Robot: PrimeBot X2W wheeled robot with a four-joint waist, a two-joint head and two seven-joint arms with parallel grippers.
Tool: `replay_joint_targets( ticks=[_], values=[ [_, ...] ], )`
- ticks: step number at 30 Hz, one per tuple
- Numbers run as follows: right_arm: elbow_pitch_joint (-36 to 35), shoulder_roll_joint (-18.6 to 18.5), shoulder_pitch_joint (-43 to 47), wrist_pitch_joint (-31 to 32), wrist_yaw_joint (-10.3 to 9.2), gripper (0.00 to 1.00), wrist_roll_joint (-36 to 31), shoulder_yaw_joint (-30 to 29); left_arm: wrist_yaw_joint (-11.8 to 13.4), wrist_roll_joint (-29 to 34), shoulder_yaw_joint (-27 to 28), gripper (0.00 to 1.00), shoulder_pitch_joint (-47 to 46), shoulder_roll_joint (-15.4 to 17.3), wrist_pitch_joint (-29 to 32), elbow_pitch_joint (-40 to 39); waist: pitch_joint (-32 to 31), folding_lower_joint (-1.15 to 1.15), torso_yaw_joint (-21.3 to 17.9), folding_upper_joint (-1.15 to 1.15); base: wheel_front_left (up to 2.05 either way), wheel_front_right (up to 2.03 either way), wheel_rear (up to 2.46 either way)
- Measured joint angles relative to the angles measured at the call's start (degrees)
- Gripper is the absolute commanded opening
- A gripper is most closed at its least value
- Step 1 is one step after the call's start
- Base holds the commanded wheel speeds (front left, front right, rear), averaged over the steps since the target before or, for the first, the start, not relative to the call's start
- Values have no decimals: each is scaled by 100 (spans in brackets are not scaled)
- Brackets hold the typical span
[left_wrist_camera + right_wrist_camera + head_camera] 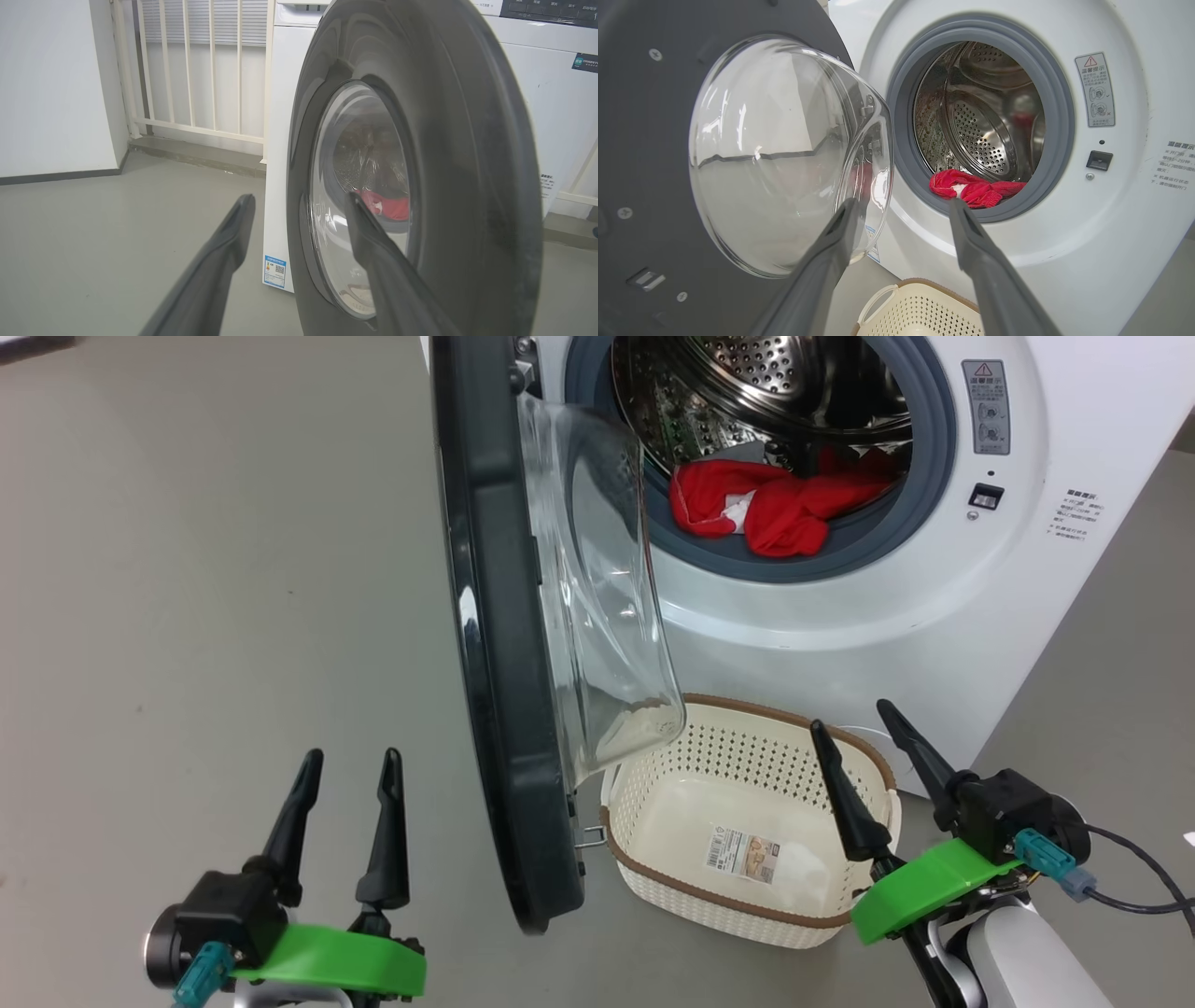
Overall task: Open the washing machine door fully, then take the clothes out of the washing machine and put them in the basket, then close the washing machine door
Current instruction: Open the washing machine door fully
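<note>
The washing machine door is part open, the clothes lie inside, the basket is empty; left claw and right claw gape, holding nothing.

Drum mouth unobstructed beside door

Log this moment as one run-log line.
door: open | clothes: in washing machine | basket: empty | left end effector: open, empty | right end effector: open, empty

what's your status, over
Left end effector, right end effector open, empty. Red fabric clothes in steel drum mouth; cream perforated plastic basket empty. Black-rimmed round glass door partly open, standing between left end effector and clothes.
</note>
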Motion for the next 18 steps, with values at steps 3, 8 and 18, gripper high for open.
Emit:
replay_joint_targets(
  ticks=[3, 8, 18],
  values=[
    [7, 2, -1, 0, 0, 100, 12, 40, -1, -18, -3, 100, 1, 1, 0, 32, 8, 0, -16, 0, 0, 0, 0],
    [12, 2, -1, 0, 0, 100, 48, 43, -18, -5, -5, 0, 1, 1, 0, 41, 14, 0, -33, 0, 0, 0, 0],
    [62, 2, -1, 0, 0, 100, 51, 54, -174, -104, 15, 0, -12, 4, 0, -866, 6, 0, -51, 0, 0, 0, 0]
  ],
)
